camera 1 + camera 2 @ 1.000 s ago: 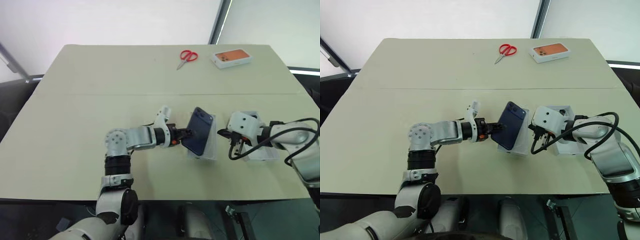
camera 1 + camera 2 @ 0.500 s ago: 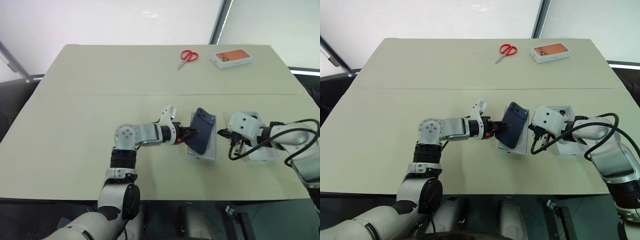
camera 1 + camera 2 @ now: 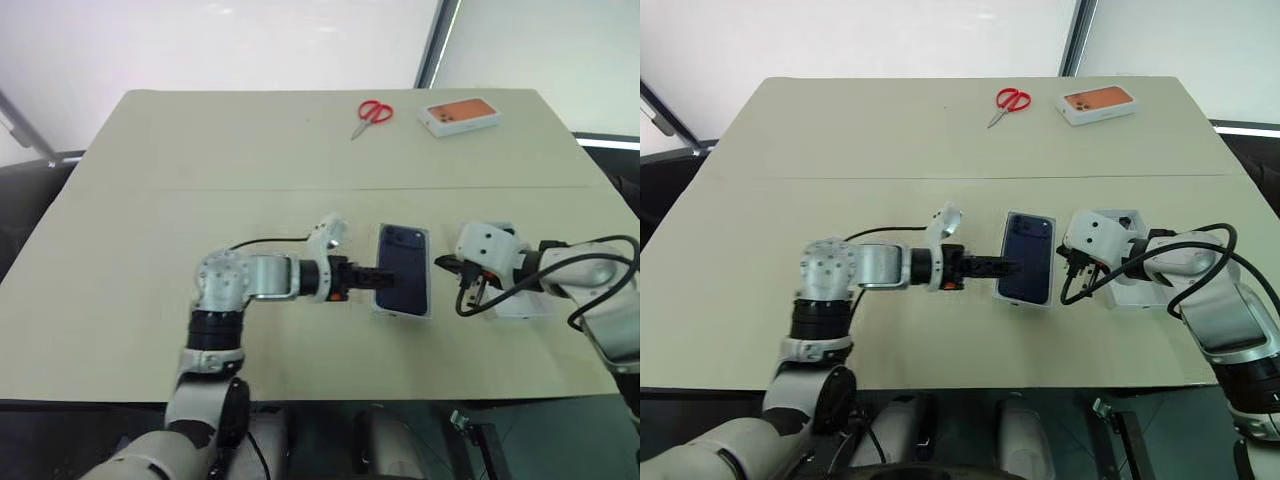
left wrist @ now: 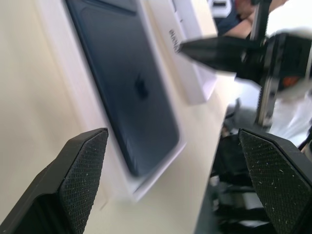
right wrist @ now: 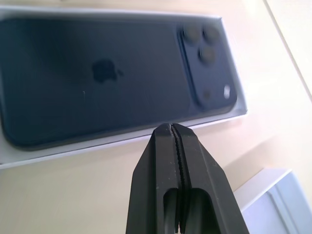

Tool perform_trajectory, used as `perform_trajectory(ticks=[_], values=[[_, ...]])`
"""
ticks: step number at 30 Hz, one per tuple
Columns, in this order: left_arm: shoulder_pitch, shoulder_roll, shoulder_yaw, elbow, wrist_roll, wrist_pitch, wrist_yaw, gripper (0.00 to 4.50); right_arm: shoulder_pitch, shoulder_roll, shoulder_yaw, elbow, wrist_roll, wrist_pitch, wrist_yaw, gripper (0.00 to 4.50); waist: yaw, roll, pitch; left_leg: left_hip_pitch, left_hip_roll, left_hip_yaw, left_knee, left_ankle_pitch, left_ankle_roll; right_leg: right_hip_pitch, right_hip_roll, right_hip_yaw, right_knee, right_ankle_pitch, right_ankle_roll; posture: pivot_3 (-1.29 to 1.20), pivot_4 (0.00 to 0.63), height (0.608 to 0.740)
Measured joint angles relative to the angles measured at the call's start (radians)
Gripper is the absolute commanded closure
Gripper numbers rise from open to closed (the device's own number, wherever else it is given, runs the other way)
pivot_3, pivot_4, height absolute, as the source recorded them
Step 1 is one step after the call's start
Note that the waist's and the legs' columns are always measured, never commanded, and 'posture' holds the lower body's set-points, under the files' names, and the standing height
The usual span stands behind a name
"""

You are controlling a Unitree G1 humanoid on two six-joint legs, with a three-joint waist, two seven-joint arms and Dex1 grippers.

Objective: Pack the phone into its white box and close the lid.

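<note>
Left gripper (image 3: 372, 277) is spread wide beside the phone (image 3: 402, 267), at frame centre. The phone lies flat inside the white box (image 3: 403, 312). Right gripper (image 5: 172, 130) is pressed together.

A big pale table (image 3: 150, 250) holds everything. A thin line runs across its top from side to side.

Near the front, in the middle, the white box (image 3: 431, 300) lies flat on the table. The phone (image 3: 403, 269) lies inside it, dark blue back up.

Just to the right of the box lies the lid (image 3: 1118, 292), also on the table, partly hidden by the right arm.

Far back on the table lie red scissors (image 3: 371, 113). Near them, to the right, sits a white box with an orange top (image 3: 459, 115). These two are well apart from the white box at the front.
</note>
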Motion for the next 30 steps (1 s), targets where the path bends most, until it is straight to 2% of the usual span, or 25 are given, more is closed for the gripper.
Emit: perform_trajectory(ticks=[6,11,15,18,21,28,30], values=[[0.048,0.100,0.068,-0.028,0.016,-0.021,-0.044,0.03,-0.033,0.015,0.008,0.011,-0.006,-0.013,-0.012,4.50,0.006,0.000,0.000,0.000,0.000,0.000,0.000,0.000,0.000,0.000,-0.001,0.000,-0.001,0.000,0.000,0.00,0.150,0.697],[0.118,0.204,0.102,-0.111,0.116,-0.231,-0.104,0.03,-0.056,0.046,0.025,0.020,-0.007,-0.019,-0.032,4.50,0.002,0.000,0.000,0.000,0.000,0.000,0.000,0.000,0.000,0.000,0.000,0.000,0.000,0.000,0.000,0.00,0.150,0.697],[0.222,0.274,0.057,-0.210,0.261,-0.479,-0.201,0.03,-0.066,0.051,0.042,0.036,-0.027,-0.019,-0.056,4.50,0.006,0.000,0.000,0.000,0.000,0.000,0.000,0.000,0.000,0.000,-0.001,0.000,-0.001,0.000,0.000,0.00,0.150,0.697],[0.268,0.374,-0.040,-0.247,0.375,-0.587,-0.274,0.03,-0.069,0.043,0.048,0.050,-0.046,-0.031,-0.054,4.50,0.008,0.000,0.000,0.000,-0.001,0.000,-0.001,0.000,0.001,0.000,-0.001,0.000,-0.001,0.000,0.000,0.00,0.150,0.697],[0.298,0.462,-0.173,-0.261,0.500,-0.674,-0.351,0.90,-0.068,0.015,0.052,0.075,-0.069,-0.049,-0.046,4.50,0.007,0.001,0.000,0.000,-0.001,0.001,-0.001,-0.001,0.001,0.000,-0.001,0.000,-0.002,0.000,0.000,0.00,0.150,0.697],[0.231,0.448,-0.356,-0.253,0.622,-0.761,-0.466,4.47,-0.052,-0.013,0.072,0.088,-0.107,-0.082,-0.021,4.50,0.005,0.001,0.000,0.000,0.000,0.000,-0.001,-0.002,0.004,0.000,-0.001,0.000,-0.001,0.000,0.000,0.00,0.150,0.697],[0.200,0.442,-0.412,-0.225,0.659,-0.781,-0.506,4.47,-0.032,-0.022,0.074,0.081,-0.109,-0.082,-0.010,4.50,0.005,0.001,0.000,0.000,0.000,0.001,-0.001,-0.003,0.005,0.000,-0.001,0.000,-0.001,0.000,0.000,0.00,0.150,0.697]])
